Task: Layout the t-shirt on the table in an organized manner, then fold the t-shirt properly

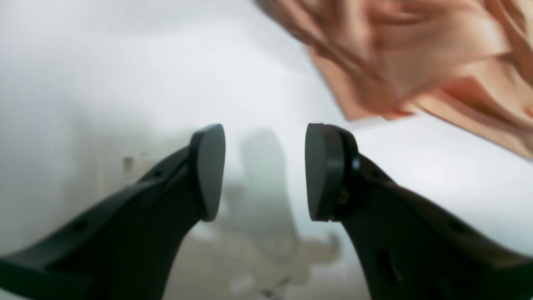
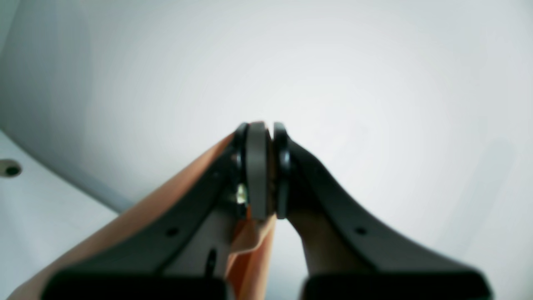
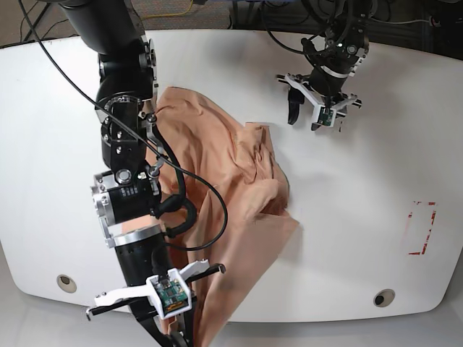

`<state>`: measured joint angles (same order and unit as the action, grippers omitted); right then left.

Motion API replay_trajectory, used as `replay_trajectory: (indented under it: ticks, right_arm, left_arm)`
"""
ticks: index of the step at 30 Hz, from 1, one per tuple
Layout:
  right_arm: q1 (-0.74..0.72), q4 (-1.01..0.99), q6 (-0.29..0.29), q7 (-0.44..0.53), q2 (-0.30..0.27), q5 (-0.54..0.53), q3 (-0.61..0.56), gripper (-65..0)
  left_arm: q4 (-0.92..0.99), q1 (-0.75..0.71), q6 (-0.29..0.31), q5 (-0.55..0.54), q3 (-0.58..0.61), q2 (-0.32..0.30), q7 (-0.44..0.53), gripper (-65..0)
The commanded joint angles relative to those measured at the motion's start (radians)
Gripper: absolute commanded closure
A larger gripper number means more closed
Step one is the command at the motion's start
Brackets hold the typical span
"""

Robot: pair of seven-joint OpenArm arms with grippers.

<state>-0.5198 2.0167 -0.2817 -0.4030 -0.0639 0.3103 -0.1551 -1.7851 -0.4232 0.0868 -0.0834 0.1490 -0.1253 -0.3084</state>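
The peach t-shirt lies crumpled on the white table, stretched from the upper left up to my right gripper. My right gripper is high above the table, shut on a fold of the shirt's lower part; in the right wrist view its pads pinch peach cloth that hangs below them. My left gripper stands open over bare table to the right of the shirt's top. In the left wrist view nothing is between its fingers, and the t-shirt lies beyond them at upper right.
A red-marked rectangle sits near the table's right edge. Two round grommet holes lie along the front edge. Black cables run along the right arm, which reaches over the shirt's left side.
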Motion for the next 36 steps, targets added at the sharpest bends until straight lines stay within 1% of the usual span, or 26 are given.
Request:
replay_trajectory:
  ticks: [1, 6, 9, 13, 16, 22, 27, 36]
  right_arm:
    - [-0.056, 0.019, 0.012, 0.022, 0.0, -0.001, 0.002, 0.0]
    - [-0.095, 0.017, 0.012, 0.014, 0.0, -0.003, 0.002, 0.0]
    - [-0.115, 0.017, 0.011, 0.006, 0.0, -0.003, 0.002, 0.0]
    - [-0.136, 0.016, -0.021, -0.007, 0.002, -0.003, 0.002, 0.0]
    - [-0.148, 0.016, -0.04, -0.018, 0.023, -0.003, 0.002, 0.0]
    - [-0.148, 0.016, -0.067, -0.027, 0.043, 0.002, 0.004, 0.0]
    - [-0.145, 0.017, -0.067, -0.027, 0.043, 0.002, 0.004, 0.0]
    - [-0.142, 0.017, -0.067, -0.027, 0.043, 0.002, 0.004, 0.0]
  left_arm:
    - [-0.003, 0.019, 0.032, -0.003, 0.004, 0.0, 0.024, -29.3]
    - [0.035, 0.033, 0.072, -0.003, 0.004, 0.042, 0.024, -29.3]
    - [0.052, 0.06, 0.089, -0.002, 0.004, 0.052, 0.024, -29.3]
    - [0.08, 0.086, 0.124, -0.002, 0.011, 0.054, 0.024, -29.3]
    - [0.115, 0.109, 0.141, -0.002, 0.028, 0.054, 0.024, -29.3]
    - [0.192, 0.165, 0.14, -0.002, 0.053, 0.054, 0.022, -29.3]
    - [0.258, 0.211, 0.14, -0.003, 0.077, 0.063, 0.024, -29.3]
    - [0.314, 0.266, 0.141, -0.003, 0.125, 0.074, 0.024, -29.3]
